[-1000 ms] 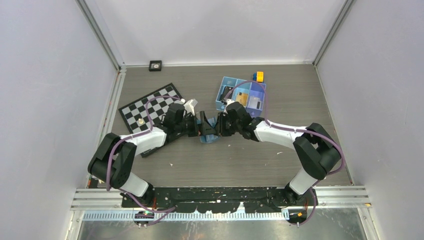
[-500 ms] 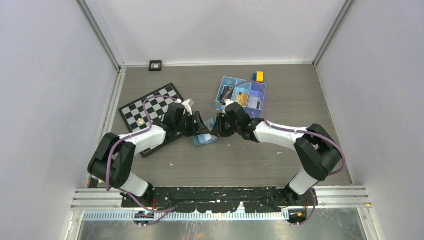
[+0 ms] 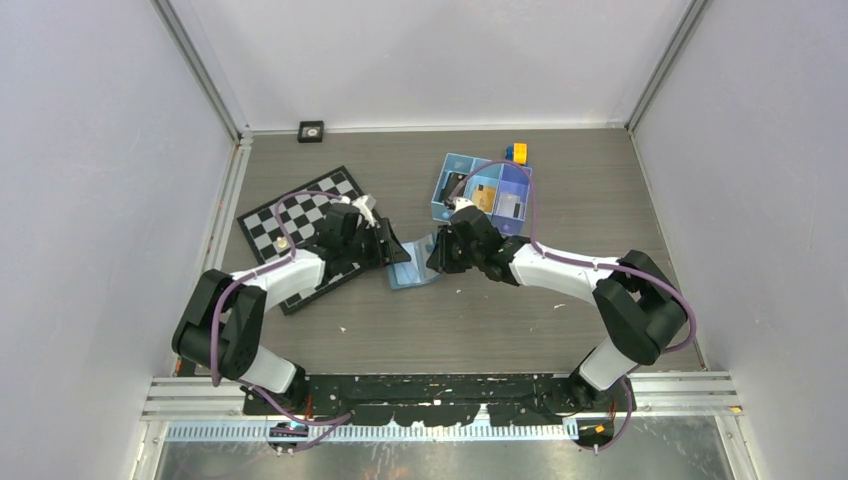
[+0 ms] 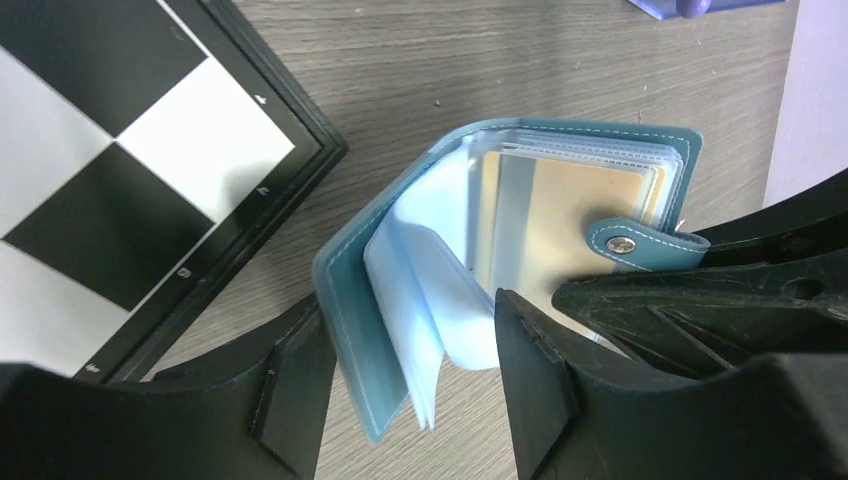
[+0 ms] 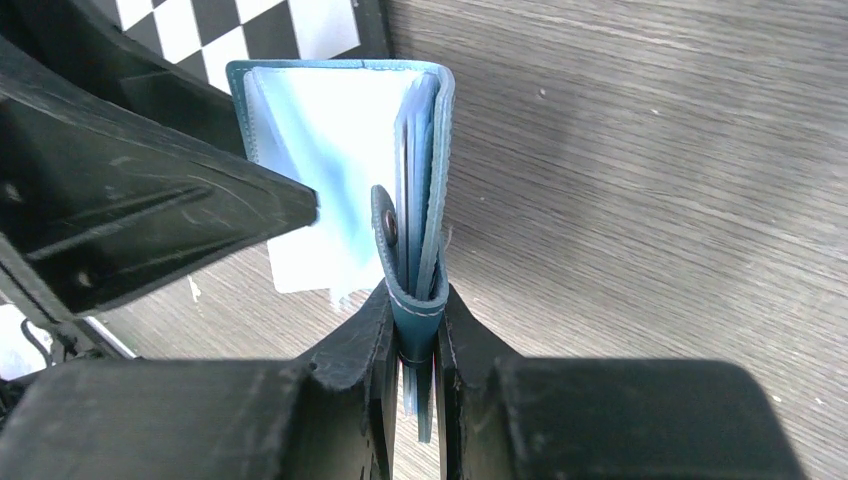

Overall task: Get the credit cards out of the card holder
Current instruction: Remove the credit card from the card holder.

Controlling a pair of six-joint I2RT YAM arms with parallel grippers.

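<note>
Top external view: the card holder sits open near the middle of the surface, slightly toward the near edge. It is between the chessboard on the left and the blue tray toward the far edge. The left gripper and the right gripper meet at it from opposite sides.

Left wrist view: the left gripper is spread wide. Its two fingers straddle the holder's teal cover and loose pale-blue sleeves without pinching them. A tan credit card shows through the clear sleeves of the card holder, beside the snap tab.

Right wrist view: the right gripper is clamped tight on the near edge of the card holder, on the panel carrying the snap tab. That panel stands upright on edge between its fingers.
</note>
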